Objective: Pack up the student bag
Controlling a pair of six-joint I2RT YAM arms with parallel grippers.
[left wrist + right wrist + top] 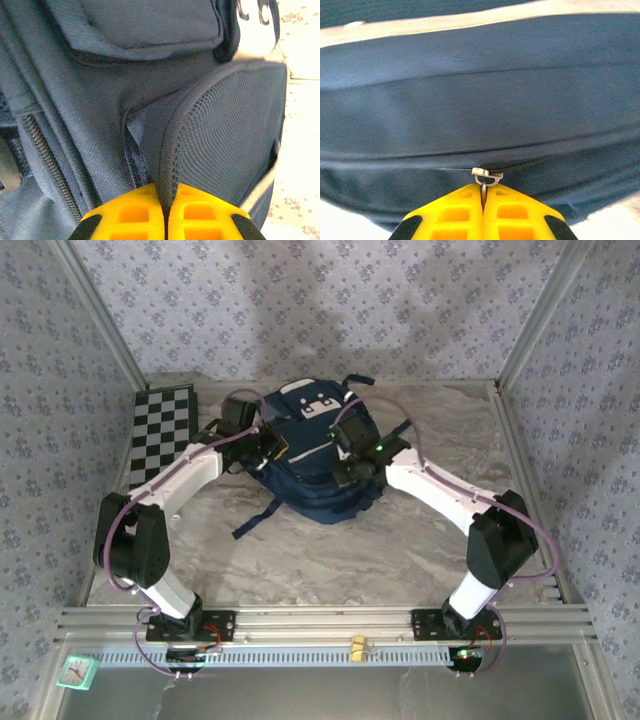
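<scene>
From my overhead camera, the marbled table (330, 560) carries the student bag (312, 468), navy with white trim, lying flat toward 12 o'clock from the arm bases. A checkered board (160, 435) sits at 10 o'clock. My left gripper (166, 200) is pinched tight on the bound edge of the bag's mesh pocket (230, 145). My right gripper (483, 192) is clamped together on the small metal zipper pull (487, 174).
</scene>
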